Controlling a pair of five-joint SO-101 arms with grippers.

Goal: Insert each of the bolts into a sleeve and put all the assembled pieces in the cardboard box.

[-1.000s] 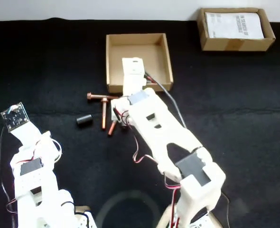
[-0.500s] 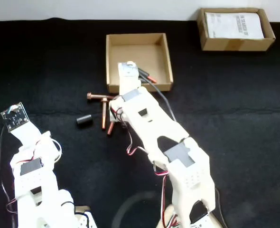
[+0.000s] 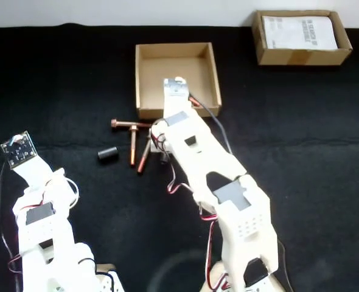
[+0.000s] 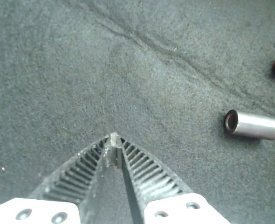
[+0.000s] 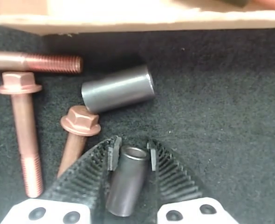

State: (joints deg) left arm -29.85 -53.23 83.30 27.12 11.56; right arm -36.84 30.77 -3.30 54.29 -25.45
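Cardboard box (image 3: 176, 47) holds one half-hidden copper-tipped piece (image 3: 195, 101); just outside it the right gripper (image 5: 130, 153) pinches a grey sleeve (image 5: 127, 183), and farther off the left gripper (image 4: 113, 143) has its jaws pressed together.

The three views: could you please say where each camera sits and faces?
High view: fixed overhead, looking down on table, both arms, cardboard box.
Left wrist view: on the left arm, facing a lone sleeve past the shut left gripper.
Right wrist view: behind the right gripper, clamped on a sleeve, facing the bolts.
Shared: high view also shows that lone sleeve and those bolts.
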